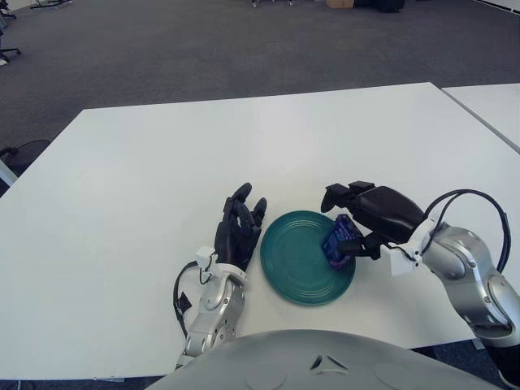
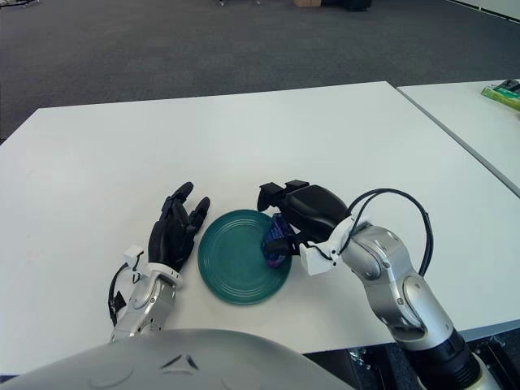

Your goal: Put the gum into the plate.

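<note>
Bright, even overhead light, white table (image 1: 146,203) near glare-free, soft faint shadows under the hands and plate (image 1: 292,272), dark carpet beyond, focus sharp throughout, blurred grey bulge at bottom edge

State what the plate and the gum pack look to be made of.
Plate: likely glazed ceramic or hard plastic, teal, with concentric ridges and a soft sheen. Gum pack, just released by the right robot hand: apparently glossy blue-purple plastic or foil wrapper.

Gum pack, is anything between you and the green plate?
Nothing visible. The gum is on the right part of the plate. The left hand shows beside the plate's left edge, away from the gum.
</note>
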Robot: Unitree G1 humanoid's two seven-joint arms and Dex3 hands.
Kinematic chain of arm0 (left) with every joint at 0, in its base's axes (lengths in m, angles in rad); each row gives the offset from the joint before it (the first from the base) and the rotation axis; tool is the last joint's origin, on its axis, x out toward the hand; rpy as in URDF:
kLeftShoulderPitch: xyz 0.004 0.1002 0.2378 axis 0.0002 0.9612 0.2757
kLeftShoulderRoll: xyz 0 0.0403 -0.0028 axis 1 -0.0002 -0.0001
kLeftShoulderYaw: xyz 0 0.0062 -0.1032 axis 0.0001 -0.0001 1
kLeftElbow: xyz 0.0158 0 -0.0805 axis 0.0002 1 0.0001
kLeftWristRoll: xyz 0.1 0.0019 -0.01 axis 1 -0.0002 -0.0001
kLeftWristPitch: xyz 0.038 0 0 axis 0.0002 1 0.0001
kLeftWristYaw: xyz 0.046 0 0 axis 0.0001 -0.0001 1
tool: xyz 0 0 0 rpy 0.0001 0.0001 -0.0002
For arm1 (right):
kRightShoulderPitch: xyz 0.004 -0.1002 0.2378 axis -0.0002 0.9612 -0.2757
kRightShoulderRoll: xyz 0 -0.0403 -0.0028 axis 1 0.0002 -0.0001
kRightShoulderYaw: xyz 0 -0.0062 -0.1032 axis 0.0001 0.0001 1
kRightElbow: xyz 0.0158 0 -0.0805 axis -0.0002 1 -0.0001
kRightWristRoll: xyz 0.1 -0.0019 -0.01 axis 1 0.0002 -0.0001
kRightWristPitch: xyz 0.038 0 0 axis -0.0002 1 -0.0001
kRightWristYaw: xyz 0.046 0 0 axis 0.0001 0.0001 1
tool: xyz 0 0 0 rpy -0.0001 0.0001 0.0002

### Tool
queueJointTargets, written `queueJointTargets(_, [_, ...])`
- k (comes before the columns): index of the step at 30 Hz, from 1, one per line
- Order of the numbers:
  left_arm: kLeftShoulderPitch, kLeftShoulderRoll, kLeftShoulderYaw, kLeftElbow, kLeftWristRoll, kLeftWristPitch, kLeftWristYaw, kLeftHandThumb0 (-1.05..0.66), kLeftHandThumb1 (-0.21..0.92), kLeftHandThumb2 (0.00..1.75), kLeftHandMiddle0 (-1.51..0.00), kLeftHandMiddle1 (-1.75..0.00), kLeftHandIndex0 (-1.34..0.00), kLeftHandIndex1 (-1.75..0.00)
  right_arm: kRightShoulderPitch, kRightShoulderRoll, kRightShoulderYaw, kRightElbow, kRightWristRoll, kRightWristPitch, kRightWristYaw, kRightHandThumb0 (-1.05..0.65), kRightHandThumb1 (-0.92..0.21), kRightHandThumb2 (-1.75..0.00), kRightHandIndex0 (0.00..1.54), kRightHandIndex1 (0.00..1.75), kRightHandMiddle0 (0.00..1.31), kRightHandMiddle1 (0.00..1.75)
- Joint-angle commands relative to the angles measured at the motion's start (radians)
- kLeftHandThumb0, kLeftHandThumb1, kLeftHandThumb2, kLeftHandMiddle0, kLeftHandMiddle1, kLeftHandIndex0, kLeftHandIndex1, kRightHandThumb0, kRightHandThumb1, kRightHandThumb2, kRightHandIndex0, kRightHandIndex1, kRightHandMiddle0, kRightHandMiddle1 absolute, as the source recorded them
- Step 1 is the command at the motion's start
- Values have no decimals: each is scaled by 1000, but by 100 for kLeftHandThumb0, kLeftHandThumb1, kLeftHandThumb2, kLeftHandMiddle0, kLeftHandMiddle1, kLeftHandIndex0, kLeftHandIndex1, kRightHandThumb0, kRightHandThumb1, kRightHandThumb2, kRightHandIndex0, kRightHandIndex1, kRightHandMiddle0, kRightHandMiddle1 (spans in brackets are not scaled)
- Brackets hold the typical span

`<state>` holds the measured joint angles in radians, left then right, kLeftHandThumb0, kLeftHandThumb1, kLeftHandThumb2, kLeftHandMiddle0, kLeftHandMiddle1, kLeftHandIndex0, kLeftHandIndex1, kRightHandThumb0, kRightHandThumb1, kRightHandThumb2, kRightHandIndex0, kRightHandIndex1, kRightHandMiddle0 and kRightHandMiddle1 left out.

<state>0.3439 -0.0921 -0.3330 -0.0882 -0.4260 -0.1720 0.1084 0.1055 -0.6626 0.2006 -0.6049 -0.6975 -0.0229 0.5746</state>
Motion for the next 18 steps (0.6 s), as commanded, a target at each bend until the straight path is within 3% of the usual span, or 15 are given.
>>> queueJointTargets(1, [9,-117,-18,-10,1,4,14,-69,92,83,-54,-4,-3,-80,-29,-7,10,27,-27,-13,9,-90,-92,-100,34,20,3,98])
queueJointTargets(10, [2,-117,-25,-10,18,2,24,-69,92,83,-54,-3,-3,-80,-45,-8,9,70,-35,-51,-2,-89,-92,-100,35,14,2,97])
queueJointTargets(18, [-6,-122,-28,0,20,-2,29,-69,92,82,-53,-3,-4,-80,-61,-21,12,78,-72,-94,3,-95,-92,-109,35,7,0,83])
